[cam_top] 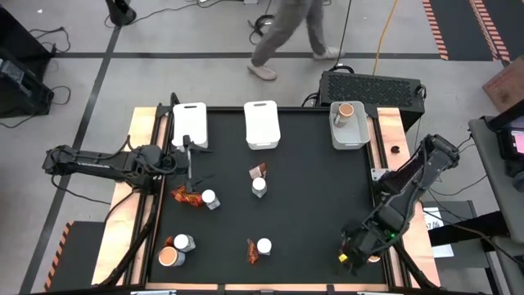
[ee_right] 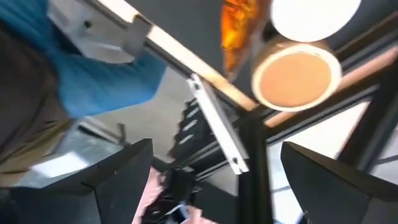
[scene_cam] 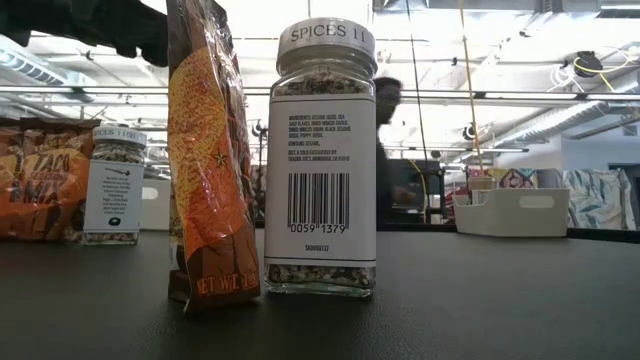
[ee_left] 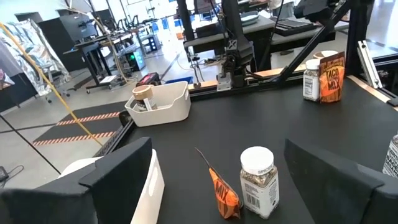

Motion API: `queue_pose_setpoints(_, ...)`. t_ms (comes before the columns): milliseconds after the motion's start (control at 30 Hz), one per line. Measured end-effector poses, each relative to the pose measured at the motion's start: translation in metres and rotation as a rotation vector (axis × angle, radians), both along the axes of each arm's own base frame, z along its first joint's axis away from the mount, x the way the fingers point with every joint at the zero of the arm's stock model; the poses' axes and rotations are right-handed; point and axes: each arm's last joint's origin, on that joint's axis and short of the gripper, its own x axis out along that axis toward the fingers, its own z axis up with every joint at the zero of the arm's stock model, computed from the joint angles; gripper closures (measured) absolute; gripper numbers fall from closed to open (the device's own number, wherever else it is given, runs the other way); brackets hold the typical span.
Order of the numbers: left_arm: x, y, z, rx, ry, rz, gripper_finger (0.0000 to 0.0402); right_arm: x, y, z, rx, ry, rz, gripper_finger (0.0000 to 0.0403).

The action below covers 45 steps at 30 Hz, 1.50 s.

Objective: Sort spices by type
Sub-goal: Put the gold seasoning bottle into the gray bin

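Note:
Spices stand in pairs on the black table. A red-orange sachet (cam_top: 259, 171) leans by a white-lidded jar (cam_top: 259, 187) mid-table. A second sachet (cam_top: 187, 197) and jar (cam_top: 210, 199) are at the left, a third sachet (cam_top: 253, 251) and jar (cam_top: 264, 246) near the near edge. A jar (cam_top: 183, 242) and tan-topped tub (cam_top: 170, 257) stand at the near left corner. Another tub (cam_top: 347, 111) sits in the right white bin (cam_top: 363, 135). My left gripper (cam_top: 189, 162) hovers open just beyond the left pair, facing the middle sachet (ee_left: 222, 191) and jar (ee_left: 258, 180). My right gripper (cam_top: 350, 256) is open at the near right corner.
Two more white bins (cam_top: 189, 124) (cam_top: 261, 124) stand along the far edge. Wooden rails (cam_top: 143, 156) and the arms' frames border the table's left and right sides. Open black table lies between the middle jar and my right arm. A person (cam_top: 286, 37) walks past beyond the far edge.

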Motion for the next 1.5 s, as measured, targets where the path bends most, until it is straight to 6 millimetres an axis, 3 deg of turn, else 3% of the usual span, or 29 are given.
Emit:
queue_pose_setpoints(300,0.000,0.000,0.000,0.000,0.000,-0.001,0.0034,-0.019,0.008,-0.009,-0.210,-0.088,0.119,0.0053)
queue_pose_setpoints(500,0.000,0.000,0.000,0.000,0.000,0.000,0.0034,-0.020,0.020,-0.023,-0.218,-0.127,0.361,0.0053)
queue_pose_setpoints(767,0.000,0.000,0.000,0.000,0.000,-0.001,0.0034,-0.015,0.029,-0.042,-0.248,-0.104,0.501,0.0053)
queue_pose_setpoints(1233,0.000,0.000,0.000,0.000,0.002,-0.001,0.0034,-0.020,0.031,-0.046,-0.285,-0.079,0.548,0.0053)
queue_pose_setpoints(1500,0.000,0.000,0.000,0.001,0.003,-0.001,0.0034,-0.025,0.029,-0.067,-0.320,-0.068,0.560,0.0053)
